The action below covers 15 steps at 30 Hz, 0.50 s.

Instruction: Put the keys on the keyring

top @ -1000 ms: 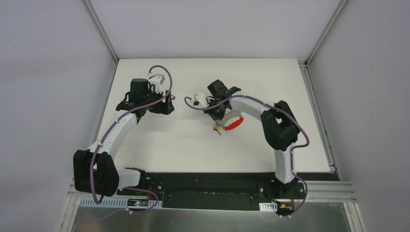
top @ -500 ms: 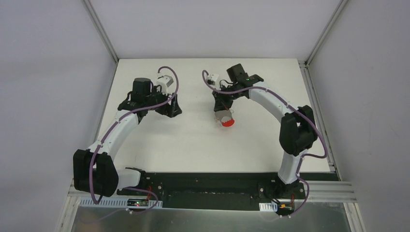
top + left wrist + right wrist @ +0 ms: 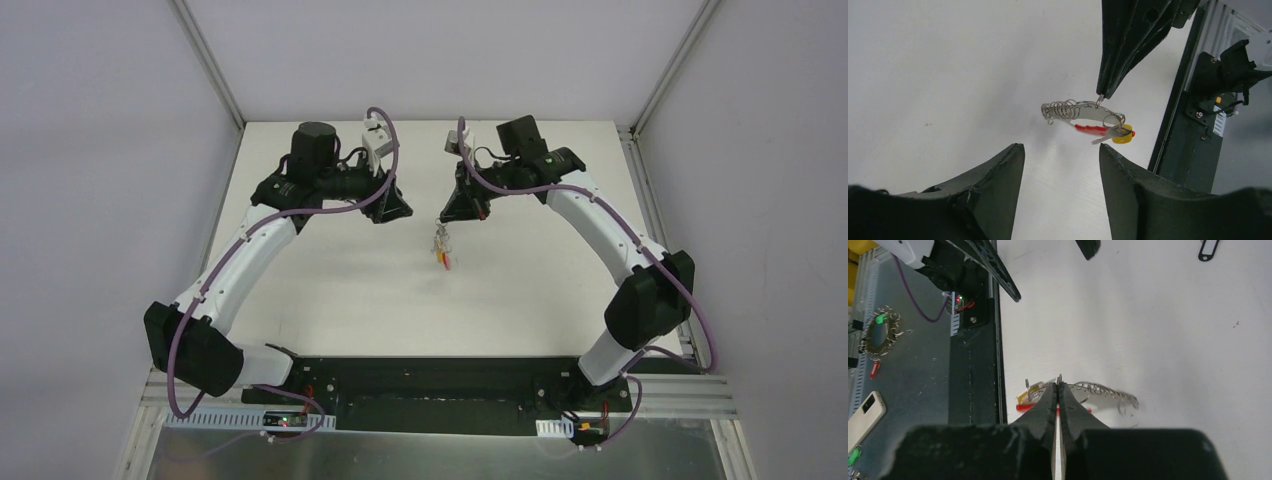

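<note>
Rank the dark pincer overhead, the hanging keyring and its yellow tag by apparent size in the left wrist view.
1. right pincer, though cropped and maybe nearer the camera
2. keyring
3. tag

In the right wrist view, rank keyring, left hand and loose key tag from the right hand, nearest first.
1. keyring, pinched by the right hand
2. left hand, open, upper middle
3. loose key tag, on the table, top right
</note>
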Available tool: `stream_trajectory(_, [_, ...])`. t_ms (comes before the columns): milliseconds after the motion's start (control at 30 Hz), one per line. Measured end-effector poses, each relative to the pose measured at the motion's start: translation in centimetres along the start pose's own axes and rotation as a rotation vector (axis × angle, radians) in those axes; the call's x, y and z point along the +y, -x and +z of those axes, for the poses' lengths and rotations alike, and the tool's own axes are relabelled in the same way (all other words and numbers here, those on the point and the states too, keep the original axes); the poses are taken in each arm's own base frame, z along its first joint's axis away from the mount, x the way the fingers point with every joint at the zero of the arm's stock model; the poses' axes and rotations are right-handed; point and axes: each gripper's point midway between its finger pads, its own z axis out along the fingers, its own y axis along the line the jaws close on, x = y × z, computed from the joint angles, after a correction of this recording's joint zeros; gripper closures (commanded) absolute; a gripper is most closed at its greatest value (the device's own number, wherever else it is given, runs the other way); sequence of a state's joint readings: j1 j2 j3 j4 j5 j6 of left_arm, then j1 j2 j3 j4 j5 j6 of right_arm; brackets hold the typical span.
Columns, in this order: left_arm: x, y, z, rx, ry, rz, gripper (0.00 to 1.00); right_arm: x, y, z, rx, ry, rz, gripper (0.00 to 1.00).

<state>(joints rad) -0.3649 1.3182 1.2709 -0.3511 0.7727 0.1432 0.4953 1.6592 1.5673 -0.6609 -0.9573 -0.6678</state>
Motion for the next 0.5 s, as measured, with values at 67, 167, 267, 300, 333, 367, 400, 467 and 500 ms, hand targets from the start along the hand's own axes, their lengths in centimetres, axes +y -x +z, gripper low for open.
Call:
stream_trajectory(67, [-0.9,0.7,0.4,-0.009,-0.047,0.009,0.49,0.9,0.5,-0.3,-0.017,0.025,-0.002,1.00])
stream_trajectory(167, [-2.0,0.6,1.0,0.001,-0.102,0.006,0.52,2.2,1.1,-0.7,-0.041,0.065,-0.003,1.00])
stream_trajectory(267, [-3.5,0.1,1.7,0.021,-0.156,0.006,0.54,3.1,1.6,-0.9,-0.059,0.102,0.000,1.00])
stream_trajectory(300, [-4.0,0.0,1.8,0.026,-0.169,0.008,0.55,3.3,1.6,-0.9,-0.063,0.110,0.003,1.00])
stream_trajectory(333, [-4.5,-0.2,2.0,0.031,-0.186,0.011,0.57,3.5,1.7,-0.9,-0.065,0.119,0.006,1.00])
stream_trajectory(367, [-5.0,-0.4,2.2,0.035,-0.202,0.014,0.58,3.6,1.7,-0.9,-0.067,0.126,0.008,1.00])
stream_trajectory(400, [-5.4,-0.5,2.4,0.038,-0.214,0.016,0.60,3.7,1.8,-0.9,-0.069,0.132,0.011,1.00])
stream_trajectory(467, [-6.0,-0.7,2.6,0.044,-0.232,0.010,0.64,3.9,1.8,-0.9,-0.074,0.145,0.015,1.00])
stream_trajectory(500, [-6.3,-0.8,2.7,0.046,-0.239,0.006,0.66,4.0,1.8,-0.9,-0.075,0.150,0.019,1.00])
